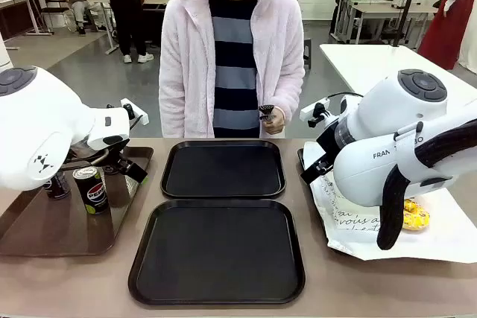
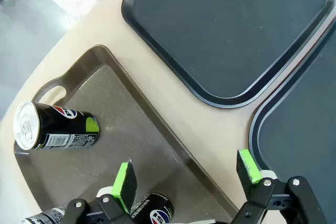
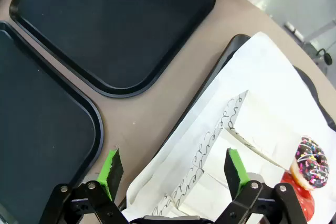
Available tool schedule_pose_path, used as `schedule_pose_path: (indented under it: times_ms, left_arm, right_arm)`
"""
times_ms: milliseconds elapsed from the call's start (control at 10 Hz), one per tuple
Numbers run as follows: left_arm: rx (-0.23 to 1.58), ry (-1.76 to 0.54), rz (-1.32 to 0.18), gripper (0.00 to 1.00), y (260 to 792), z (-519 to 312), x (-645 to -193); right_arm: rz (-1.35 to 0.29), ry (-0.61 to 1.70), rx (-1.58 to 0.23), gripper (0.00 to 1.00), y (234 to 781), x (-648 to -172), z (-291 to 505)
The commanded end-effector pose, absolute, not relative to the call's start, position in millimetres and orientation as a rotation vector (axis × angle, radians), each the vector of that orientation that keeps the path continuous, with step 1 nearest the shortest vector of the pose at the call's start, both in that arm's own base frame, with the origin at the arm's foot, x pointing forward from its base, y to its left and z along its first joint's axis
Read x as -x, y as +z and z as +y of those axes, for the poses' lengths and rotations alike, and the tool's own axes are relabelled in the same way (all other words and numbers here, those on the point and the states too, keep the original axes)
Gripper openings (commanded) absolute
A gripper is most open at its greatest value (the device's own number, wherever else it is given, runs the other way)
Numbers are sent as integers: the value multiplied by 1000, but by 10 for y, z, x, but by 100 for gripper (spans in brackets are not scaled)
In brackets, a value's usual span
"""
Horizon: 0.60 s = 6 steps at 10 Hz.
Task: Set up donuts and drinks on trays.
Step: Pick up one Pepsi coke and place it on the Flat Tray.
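Hovering with left fingers (image 2: 124, 184) wide open and empty near a can (image 2: 55, 126), right fingers (image 3: 236, 169) likewise near a donut (image 3: 310, 162), needing centring over each before closing.

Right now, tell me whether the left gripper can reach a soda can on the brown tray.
Probably yes: the left gripper hangs open over the brown tray, nothing blocking the can.
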<state>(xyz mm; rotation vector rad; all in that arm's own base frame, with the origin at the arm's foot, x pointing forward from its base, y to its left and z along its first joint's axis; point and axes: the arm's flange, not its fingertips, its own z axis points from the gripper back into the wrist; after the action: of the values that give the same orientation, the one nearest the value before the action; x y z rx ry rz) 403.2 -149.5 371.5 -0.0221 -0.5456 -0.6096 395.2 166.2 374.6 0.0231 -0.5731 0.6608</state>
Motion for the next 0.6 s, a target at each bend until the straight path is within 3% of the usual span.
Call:
schedule_pose_path:
  times_ms: [0,500]
  left_arm:
    - [22,-610,-546,100,3714,-1496,-4031]
    - [22,-610,-546,100,3714,-1496,-4031]
  right_arm:
    - [-573,661,-23,100,3746,-3952,1663]
    - [-573,661,-23,100,3746,-3952,1663]
